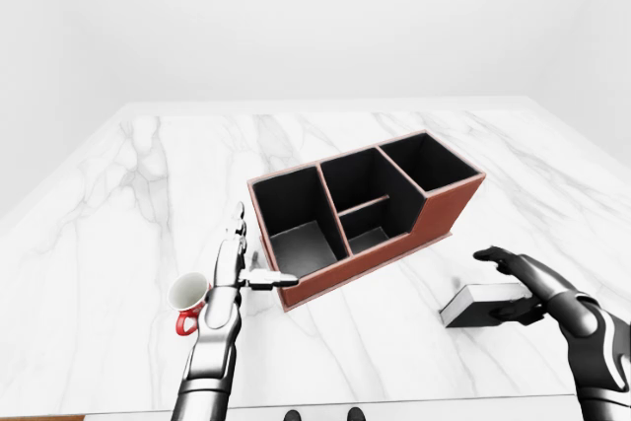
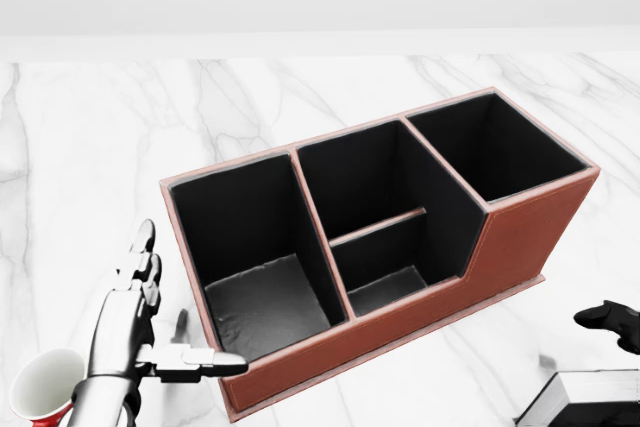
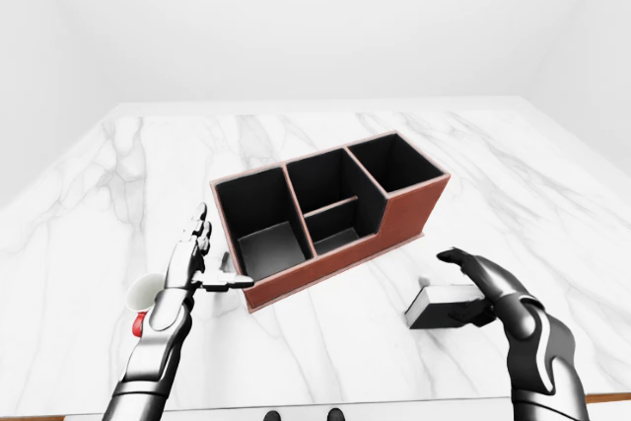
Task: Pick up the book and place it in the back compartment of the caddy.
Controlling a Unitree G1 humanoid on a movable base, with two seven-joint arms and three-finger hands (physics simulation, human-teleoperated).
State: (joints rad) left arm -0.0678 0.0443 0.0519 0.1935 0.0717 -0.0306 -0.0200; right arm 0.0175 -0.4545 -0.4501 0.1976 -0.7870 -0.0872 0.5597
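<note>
Book (image 1: 483, 305) lying flat on marble table (image 1: 118, 194), near and right of brown 4-compartment caddy (image 1: 434, 214), with dark right hand (image 1: 532, 283) spread open over it, silver left hand (image 1: 232, 268) open beside caddy; risk of fingers sliding book away.

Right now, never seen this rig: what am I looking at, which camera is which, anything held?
These are simulator renders from cameras on a humanoid robot's head: two eye views, plus a head view looking down more closely. On the marble table sit a brown caddy with black compartments, a red-and-white mug and a dark book lying flat. The silver left hand is open beside the caddy's near end. The dark right hand hovers open over the book, fingers not closed round it. Nothing is held.
</note>
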